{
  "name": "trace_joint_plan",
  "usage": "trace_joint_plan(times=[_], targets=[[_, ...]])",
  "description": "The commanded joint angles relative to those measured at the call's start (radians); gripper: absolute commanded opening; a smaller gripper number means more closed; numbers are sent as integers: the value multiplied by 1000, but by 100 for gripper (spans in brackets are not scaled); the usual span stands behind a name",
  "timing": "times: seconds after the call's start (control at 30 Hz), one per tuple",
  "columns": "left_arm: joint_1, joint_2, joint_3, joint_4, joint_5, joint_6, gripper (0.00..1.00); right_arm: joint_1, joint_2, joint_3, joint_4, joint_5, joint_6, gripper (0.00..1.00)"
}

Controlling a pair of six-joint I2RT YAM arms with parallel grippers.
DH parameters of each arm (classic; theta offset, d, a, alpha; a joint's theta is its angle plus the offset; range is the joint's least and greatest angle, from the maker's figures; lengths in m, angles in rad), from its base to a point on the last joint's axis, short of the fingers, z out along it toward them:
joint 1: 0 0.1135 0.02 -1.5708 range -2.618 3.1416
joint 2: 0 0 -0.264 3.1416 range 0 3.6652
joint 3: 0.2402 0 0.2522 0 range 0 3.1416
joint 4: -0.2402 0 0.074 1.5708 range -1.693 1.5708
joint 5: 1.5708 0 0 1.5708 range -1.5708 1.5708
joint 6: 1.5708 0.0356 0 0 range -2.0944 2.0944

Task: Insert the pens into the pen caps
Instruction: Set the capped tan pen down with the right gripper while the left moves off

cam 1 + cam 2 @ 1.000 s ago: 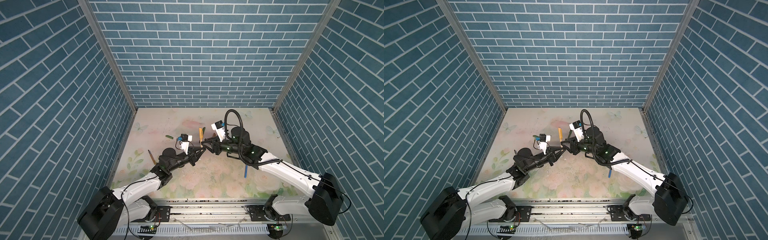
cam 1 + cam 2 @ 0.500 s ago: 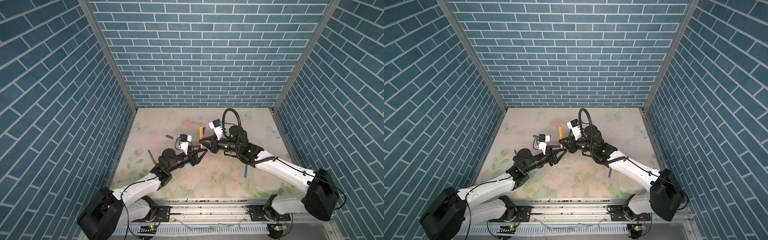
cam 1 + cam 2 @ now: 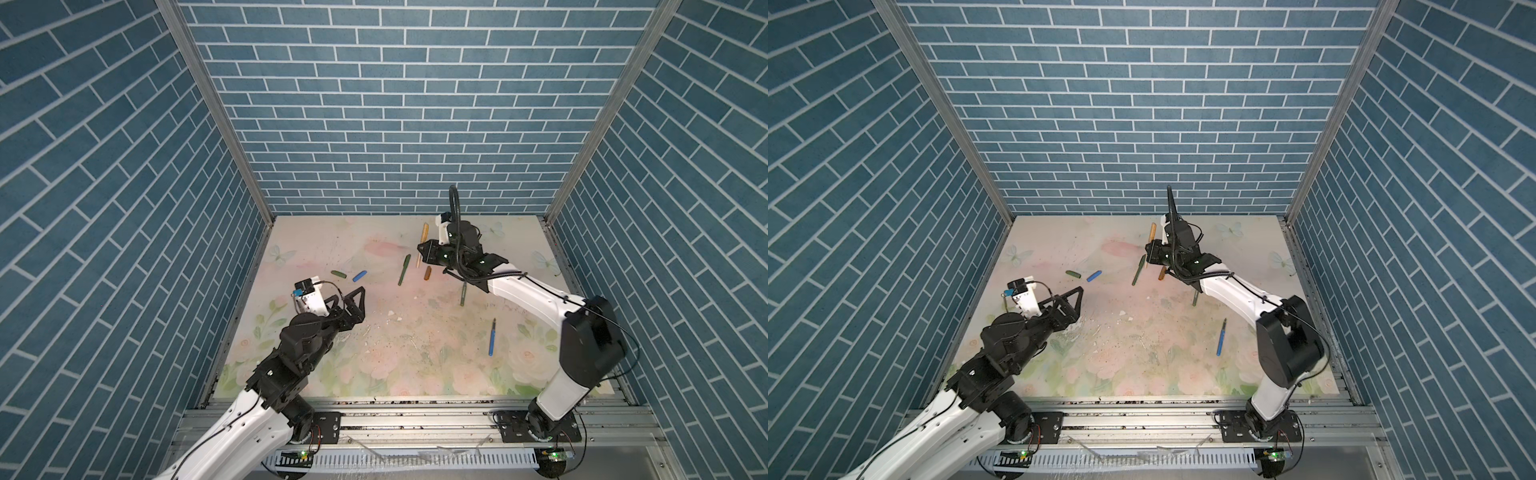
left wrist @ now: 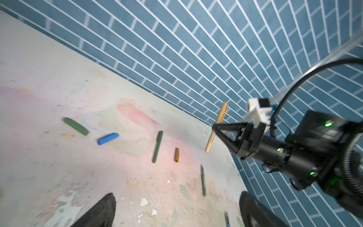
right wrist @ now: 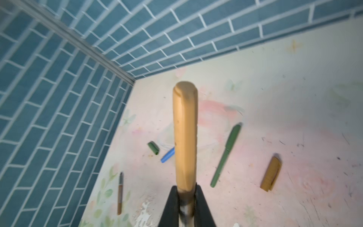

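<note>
**Tan pen (image 3: 424,233) held high at the far side**

Nearest, a blue pen (image 3: 492,337) lies on the table (image 3: 415,365), toward the right. Further in, the left hand (image 3: 348,294) hovers empty on the left, fingers spread wide. A dark green pen (image 3: 463,294) lies with its far end hidden by the right arm. Beyond lie a green cap (image 3: 338,274), a blue cap (image 3: 360,275), a capped green pen (image 3: 404,270) and an amber cap (image 3: 427,272). Farthest, the right hand (image 3: 420,250) pinches the raised pen, which stands near upright with its cap on top.
</note>
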Motion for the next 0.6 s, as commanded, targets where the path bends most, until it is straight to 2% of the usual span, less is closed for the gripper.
trace_joint_plan(times=[0.0, 0.2, 0.4, 0.53, 0.57], targets=[[12, -23, 63, -298, -128, 7, 100, -11, 139, 89, -104, 27, 76, 12], [19, -22, 89, -352, -116, 20, 100, -21, 326, 202, -121, 33, 138, 14], [21, -25, 58, -329, -116, 15, 99, -25, 415, 266, -157, 64, 154, 19], [23, -28, 50, -316, -115, 16, 99, -27, 476, 310, -184, 52, 148, 22], [23, -26, 50, -316, -112, 17, 100, -29, 484, 316, -190, 19, 151, 24]])
